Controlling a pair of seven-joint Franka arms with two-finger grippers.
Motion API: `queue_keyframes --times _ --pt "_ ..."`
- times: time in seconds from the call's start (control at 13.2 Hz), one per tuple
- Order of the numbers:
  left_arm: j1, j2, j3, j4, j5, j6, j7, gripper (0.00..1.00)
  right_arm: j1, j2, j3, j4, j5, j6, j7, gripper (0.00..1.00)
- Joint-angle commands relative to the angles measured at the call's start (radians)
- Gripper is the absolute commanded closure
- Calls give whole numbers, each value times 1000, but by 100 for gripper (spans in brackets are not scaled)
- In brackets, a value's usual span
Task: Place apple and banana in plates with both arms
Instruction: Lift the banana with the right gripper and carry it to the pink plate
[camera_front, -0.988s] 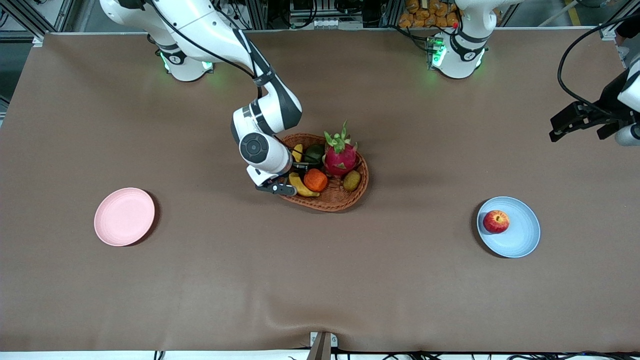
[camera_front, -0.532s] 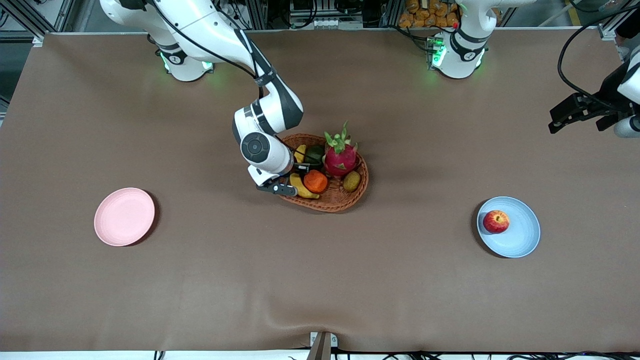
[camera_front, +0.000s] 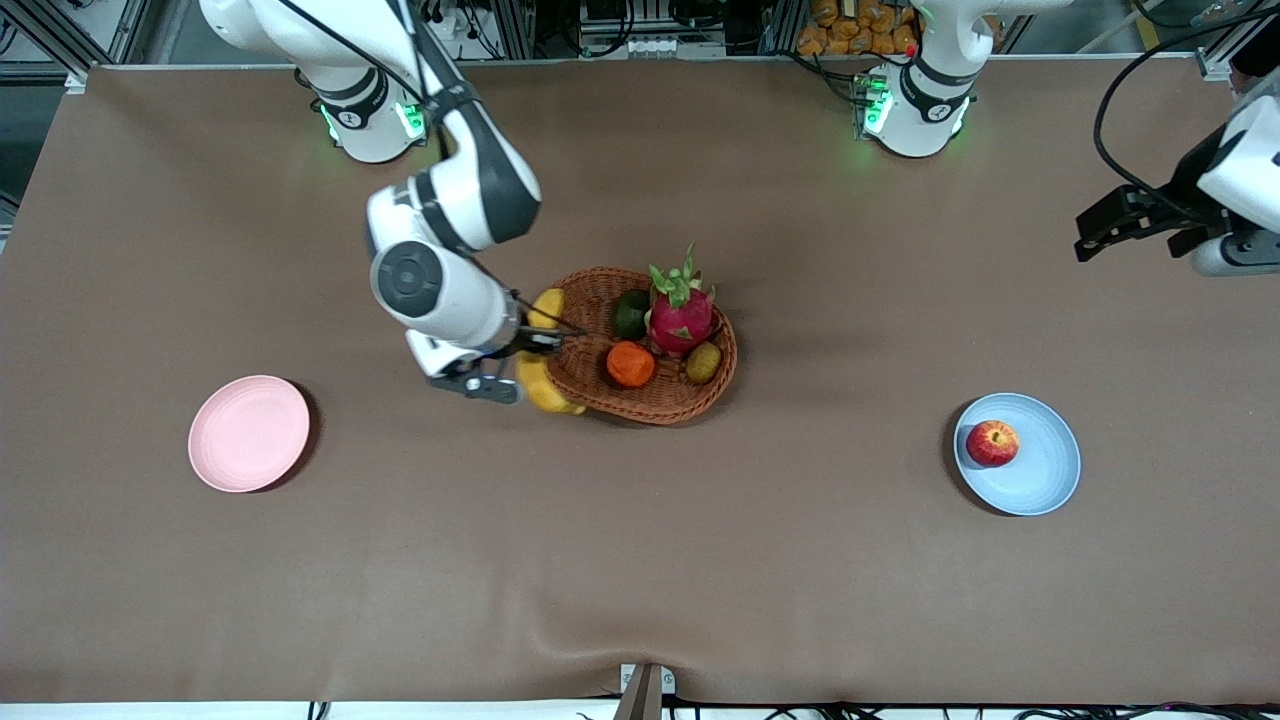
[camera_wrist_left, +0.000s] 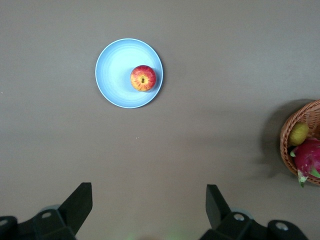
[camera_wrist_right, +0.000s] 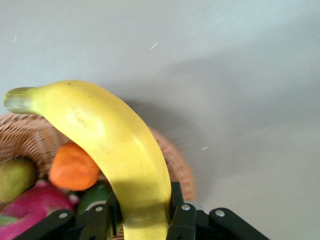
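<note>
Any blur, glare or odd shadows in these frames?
Front view: sharp, even light; soft shadows beside the blue plate and basket. Left wrist view: sharp, apple crisp. Right wrist view: banana close to the lens and soft, the fruit under it blurred, and a broad shadow falls across the table.

plates: 2, pink (camera_front: 249, 433), blue (camera_front: 1040, 478)
apple (camera_front: 992, 443): 1
banana (camera_front: 540, 385): 1
basket (camera_front: 668, 400): 1
tangerine (camera_front: 631, 364): 1
dragon fruit (camera_front: 680, 316): 1

Right tool (camera_front: 524, 362) partly masked by its own wrist, upper left of centre; banana (camera_front: 538, 378) half covered there. Left arm (camera_front: 1236, 190) runs off the right edge. Wicker basket (camera_wrist_left: 299, 136) clipped at the left wrist picture's right edge.
</note>
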Motion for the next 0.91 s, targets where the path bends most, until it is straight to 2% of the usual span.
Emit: queue_keyframes --times 0.0,0.15,0.46,0.61,0.84 --pt "-1 -13 -30 2 -9 -12 -34 0 0 -64 -100 -17 -78 -77 -18 100" --pt "-1 -14 -36 -4 -11 -16 -71 0 1 -75 -199 -21 -81 -139 -143 100" --pt "4 -10 -39 -1 -13 -7 -74 0 -28 -65 -393 -83 -83 -142 -410 100" --pt "-1 -10 -39 -1 -26 -3 -75 0 -129 -49 -399 -81 -84 -142 -504 100" --pt "-1 -16 -40 -3 -28 -12 -77 0 -259 35 -396 -77 -80 -124 -649 100"
